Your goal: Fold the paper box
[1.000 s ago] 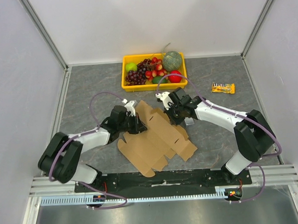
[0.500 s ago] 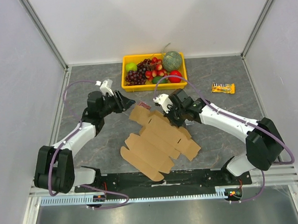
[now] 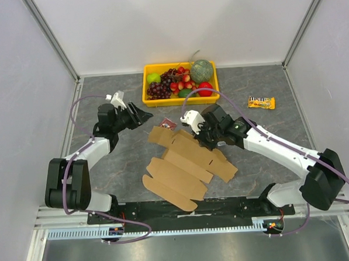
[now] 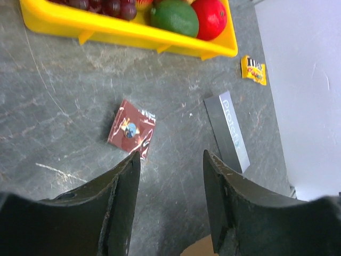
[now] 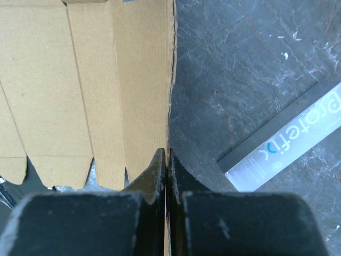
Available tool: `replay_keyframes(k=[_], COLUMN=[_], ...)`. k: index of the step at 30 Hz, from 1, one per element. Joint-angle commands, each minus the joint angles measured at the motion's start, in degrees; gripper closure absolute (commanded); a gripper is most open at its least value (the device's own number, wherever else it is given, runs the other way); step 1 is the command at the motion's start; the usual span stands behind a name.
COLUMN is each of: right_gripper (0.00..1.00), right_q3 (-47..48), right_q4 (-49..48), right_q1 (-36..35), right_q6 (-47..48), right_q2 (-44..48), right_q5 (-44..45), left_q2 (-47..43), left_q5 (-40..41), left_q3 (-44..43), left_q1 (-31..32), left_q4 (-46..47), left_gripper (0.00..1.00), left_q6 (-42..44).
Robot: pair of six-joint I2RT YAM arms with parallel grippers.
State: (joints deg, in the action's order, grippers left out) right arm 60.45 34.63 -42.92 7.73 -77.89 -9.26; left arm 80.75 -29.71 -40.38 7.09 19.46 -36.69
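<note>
1. The right gripper (image 5: 167, 160) has its jaws pressed together on the paper box (image 3: 185, 168), pinching the thin cardboard edge between them.
2. The left gripper (image 4: 170, 165) has its jaws apart with nothing between them, over the grey table (image 3: 266, 85) at centre left of the top view.
3. The paper box lies spread open, largely flat, at the centre of the top view.
4. A red packet (image 4: 131, 129) lies just beyond the left fingers.
5. A silver carton (image 5: 287, 141) lies near the box's pinched edge.
6. The yellow tray (image 3: 161, 102) of fruit sits at upper centre.
</note>
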Motion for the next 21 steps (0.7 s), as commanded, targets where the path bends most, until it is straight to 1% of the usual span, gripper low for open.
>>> replay_keyframes(k=[1, 2, 5, 13, 18, 21], right_gripper=[0.99, 0.99, 0.99, 1.00, 1.00, 1.00], right_q3=[0.46, 0.55, 1.16, 2.39, 2.66, 3.01], right_q4=[-2.11, -2.20, -2.20, -2.37, -4.31, -4.84], right_q1=[-0.24, -0.24, -0.24, -0.41, -3.31, -5.42], right_q6=[1.15, 1.06, 0.97, 0.80, -1.31, -2.19], right_q2=[2.56, 2.30, 1.08, -1.56, -2.36, -2.53], right_q5=[-1.82, -1.56, -0.41, 3.36, 8.01, 12.06], left_q2=[2.39, 2.83, 2.66, 1.16, 2.83, 3.10], left_q5=[-8.41, -10.78, -14.66, -16.78, -17.83, -18.18], left_q3=[1.97, 2.49, 4.78, 10.40, 13.74, 15.94], left_q1=[0.11, 0.11, 1.43, 5.47, 6.18, 6.70], left_q4=[4.17, 5.83, 10.05, 17.09, 23.42, 26.49], left_gripper=[0.44, 0.45, 0.47, 0.54, 0.57, 0.57], left_q6=[-1.81, -1.98, -2.77, -2.86, -4.01, -3.83])
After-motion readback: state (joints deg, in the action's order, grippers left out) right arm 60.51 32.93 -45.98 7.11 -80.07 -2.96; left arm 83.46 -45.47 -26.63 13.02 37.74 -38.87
